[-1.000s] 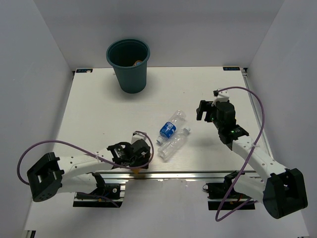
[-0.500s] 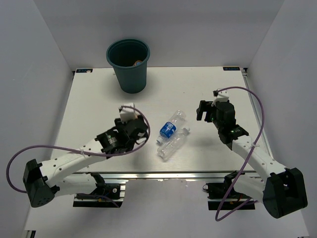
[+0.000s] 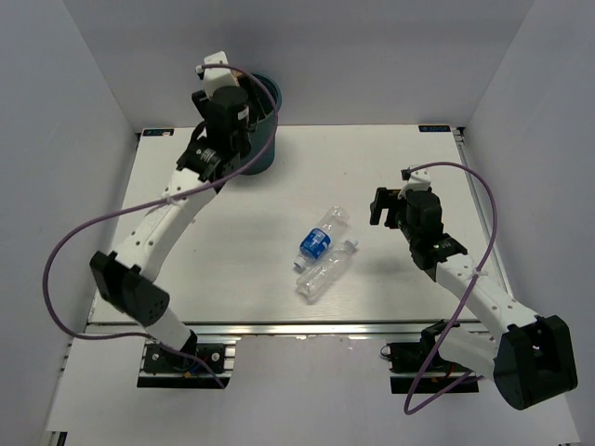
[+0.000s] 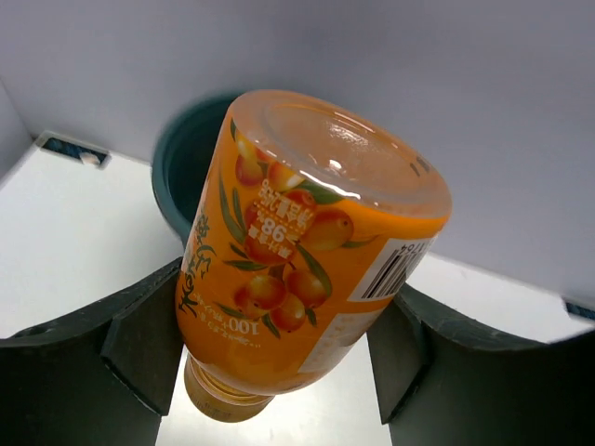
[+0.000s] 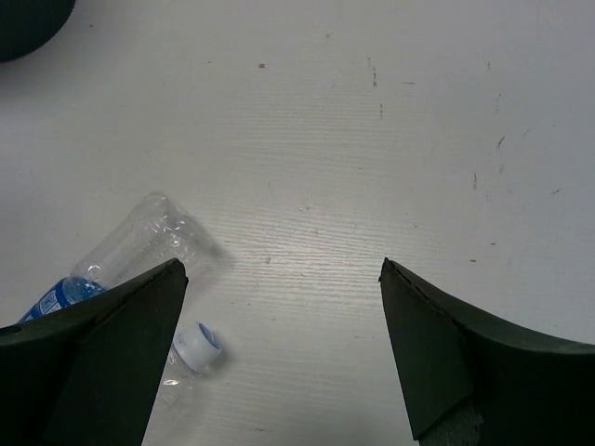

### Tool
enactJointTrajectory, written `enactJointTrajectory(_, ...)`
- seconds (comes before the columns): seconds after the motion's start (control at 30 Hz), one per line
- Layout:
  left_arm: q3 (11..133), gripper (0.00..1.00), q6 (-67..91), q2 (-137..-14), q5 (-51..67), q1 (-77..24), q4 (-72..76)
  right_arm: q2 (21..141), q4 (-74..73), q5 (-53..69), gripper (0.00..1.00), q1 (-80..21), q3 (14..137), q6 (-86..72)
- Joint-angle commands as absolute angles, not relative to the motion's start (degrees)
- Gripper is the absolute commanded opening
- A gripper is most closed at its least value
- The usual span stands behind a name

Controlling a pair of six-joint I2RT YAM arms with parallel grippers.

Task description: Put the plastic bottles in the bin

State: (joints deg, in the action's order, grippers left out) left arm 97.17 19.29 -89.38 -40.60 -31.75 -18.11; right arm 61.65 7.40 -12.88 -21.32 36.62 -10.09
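Observation:
My left gripper (image 3: 240, 110) is raised at the near rim of the dark teal bin (image 3: 264, 149) at the back of the table. It is shut on an orange bottle (image 4: 297, 251) with a fruit-patterned label, base pointing up and cap hanging down. The bin's mouth (image 4: 181, 172) lies just beyond the bottle. The arm hides this bottle in the top view. A clear bottle with a blue label (image 3: 321, 237) and a plain clear bottle (image 3: 323, 271) lie side by side mid-table. My right gripper (image 3: 381, 206) is open and empty to their right. Its view shows the labelled bottle (image 5: 130, 246) and a white cap (image 5: 197, 347) beside the left finger.
White walls close in the table on the left, back and right. Small dark brackets sit at the back corners (image 3: 156, 133) (image 3: 437, 127). An aluminium rail (image 3: 307, 325) runs along the front edge. My left arm (image 3: 158, 232) stretches diagonally over the left half.
My left arm has swung from the front edge of the table up and back to the bin, carrying the orange bottle. The right arm and the two clear bottles have not moved.

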Motion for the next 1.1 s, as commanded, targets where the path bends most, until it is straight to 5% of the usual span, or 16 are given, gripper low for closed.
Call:
enactJointTrajectory(0.0,105.96,0.61,12.75,-96.99,-39.11,-28.75,-15.04,61.08,10.01,-12.22,0.9,-21.01,37.18,-9.58)
enactJointTrajectory(0.1,113.86,0.69,9.76,-106.21,-43.05,-25.68,-10.38,61.87,9.94,-11.78,0.89,-21.01,37.26,-9.32)
enactJointTrajectory(0.27,136.55,0.66,14.84,-124.07,-35.25,-18.29,-16.87,62.58,10.81,-8.97,0.89,-20.92,36.92,-10.1)
enactJointTrajectory(0.3,139.54,0.72,16.16,-126.28,-35.16,-17.5,-18.27,62.75,11.07,-8.62,0.89,-20.92,36.83,-10.46)
enactJointTrajectory(0.33,141.83,0.98,18.17,-127.69,-33.85,-16.27,-20.28,62.75,11.34,-8.44,0.89,-21.0,36.74,-10.55)
enactJointTrajectory(0.5,126.84,0.98,17.76,-120.33,-28.39,-15.38,-10.73,61.7,14.23,-6.86,0.89,-20.92,34.98,-9.67)
enactJointTrajectory(0.87,124.12,0.98,19.6,-109.79,-14.96,-15.64,-15.56,63.81,8.89,-0.53,0.89,-21.01,36.65,-15.11)
enactJointTrajectory(1.07,98.06,0.98,22.5,-90.04,2.62,-18.53,-11.98,64.77,4.75,8.17,0.89,-22.84,37.7,-17.93)
